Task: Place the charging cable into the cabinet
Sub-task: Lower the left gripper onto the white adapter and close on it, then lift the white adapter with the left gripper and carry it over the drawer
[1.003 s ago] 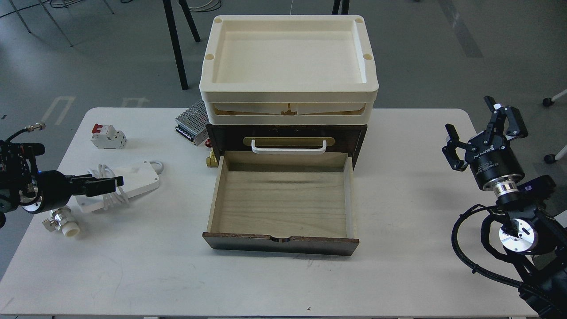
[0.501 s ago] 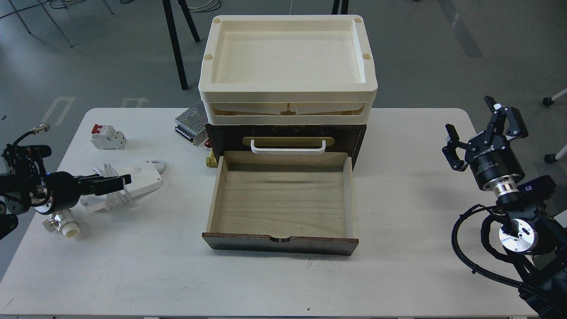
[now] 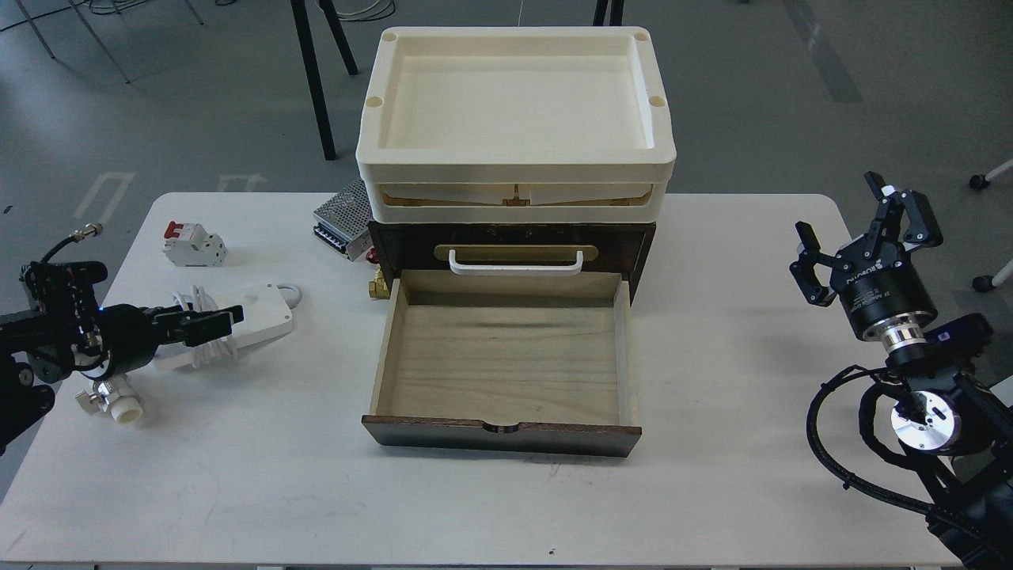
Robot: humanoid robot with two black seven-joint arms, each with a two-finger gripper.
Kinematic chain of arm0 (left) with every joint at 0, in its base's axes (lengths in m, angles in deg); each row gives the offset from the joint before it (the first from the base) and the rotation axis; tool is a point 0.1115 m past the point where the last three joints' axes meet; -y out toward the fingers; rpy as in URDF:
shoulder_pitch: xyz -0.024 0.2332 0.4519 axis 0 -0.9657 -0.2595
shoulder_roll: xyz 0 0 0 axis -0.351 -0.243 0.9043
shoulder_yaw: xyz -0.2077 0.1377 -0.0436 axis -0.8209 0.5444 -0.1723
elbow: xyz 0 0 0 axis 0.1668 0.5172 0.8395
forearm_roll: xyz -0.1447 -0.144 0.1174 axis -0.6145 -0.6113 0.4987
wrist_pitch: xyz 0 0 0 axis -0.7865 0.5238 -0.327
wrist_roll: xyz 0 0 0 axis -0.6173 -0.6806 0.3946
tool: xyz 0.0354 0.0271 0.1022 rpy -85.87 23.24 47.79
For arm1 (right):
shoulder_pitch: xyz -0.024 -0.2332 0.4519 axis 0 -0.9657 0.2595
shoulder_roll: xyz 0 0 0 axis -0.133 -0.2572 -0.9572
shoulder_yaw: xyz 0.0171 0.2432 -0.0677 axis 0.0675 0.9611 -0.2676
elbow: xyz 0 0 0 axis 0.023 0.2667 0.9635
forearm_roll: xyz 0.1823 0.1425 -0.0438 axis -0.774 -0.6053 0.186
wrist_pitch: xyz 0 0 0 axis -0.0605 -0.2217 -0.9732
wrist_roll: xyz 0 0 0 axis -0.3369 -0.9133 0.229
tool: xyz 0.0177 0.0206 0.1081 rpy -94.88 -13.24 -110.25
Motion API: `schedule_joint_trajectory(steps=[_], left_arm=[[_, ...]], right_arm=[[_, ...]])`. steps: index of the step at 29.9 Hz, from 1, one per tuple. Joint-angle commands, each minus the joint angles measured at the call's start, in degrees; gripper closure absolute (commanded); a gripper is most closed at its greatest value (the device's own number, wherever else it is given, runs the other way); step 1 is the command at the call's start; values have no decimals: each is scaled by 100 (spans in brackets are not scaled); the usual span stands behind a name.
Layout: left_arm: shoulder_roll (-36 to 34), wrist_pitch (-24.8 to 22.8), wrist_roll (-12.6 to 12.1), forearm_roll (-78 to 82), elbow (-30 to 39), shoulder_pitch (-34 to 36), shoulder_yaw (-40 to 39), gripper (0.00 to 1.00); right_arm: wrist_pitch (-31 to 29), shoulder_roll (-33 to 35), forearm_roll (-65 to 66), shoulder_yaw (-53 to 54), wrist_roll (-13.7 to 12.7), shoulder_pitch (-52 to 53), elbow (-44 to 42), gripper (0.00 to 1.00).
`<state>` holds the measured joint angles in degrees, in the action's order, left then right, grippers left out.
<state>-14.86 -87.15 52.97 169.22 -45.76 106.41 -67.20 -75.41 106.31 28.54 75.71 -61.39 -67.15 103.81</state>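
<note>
The charging cable (image 3: 257,315) is a flat white block with a white cord wound round its middle and a loop at its right end. My left gripper (image 3: 212,323) is shut on its wound middle and holds it just off the table, left of the cabinet. The cabinet (image 3: 633,237) is a dark brown box with a white handle (image 3: 516,265) on brass. Its pale wood drawer (image 3: 506,360) stands pulled out and empty. My right gripper (image 3: 859,222) is open and empty at the table's right edge.
Cream trays (image 3: 514,119) are stacked on the cabinet. A white-and-red circuit breaker (image 3: 192,242) lies at the back left. A perforated metal power supply (image 3: 342,218) sits behind the cabinet's left corner. A small metal-and-white fitting (image 3: 115,402) lies under my left arm. A brass part (image 3: 380,285) sits by the drawer.
My left gripper has moved slightly to the right and closed on the charging cable. The right arm has not moved.
</note>
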Motion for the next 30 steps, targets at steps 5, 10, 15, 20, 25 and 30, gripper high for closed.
schedule_joint_trajectory(steps=[5,10,15,20,25,30], left_arm=[[-15,880,1,14,-22,-14,596,68],[-16,942,1,14,-22,-14,781,89],[-7,942,1,14,-127,-5,843,95],[-7,960,1,-39,-136,22,834,98],[-24,1091,1,-92,-136,74,746,99],[-200,1074,1,-626,-127,92,685,100]], right_arm=[[0,0,0,7,0,0,0,1],[0,0,0,7,0,0,0,1],[0,0,0,7,0,0,0,1],[0,0,0,7,0,0,0,1],[0,0,0,7,0,0,0,1],[0,0,0,7,0,0,0,1]])
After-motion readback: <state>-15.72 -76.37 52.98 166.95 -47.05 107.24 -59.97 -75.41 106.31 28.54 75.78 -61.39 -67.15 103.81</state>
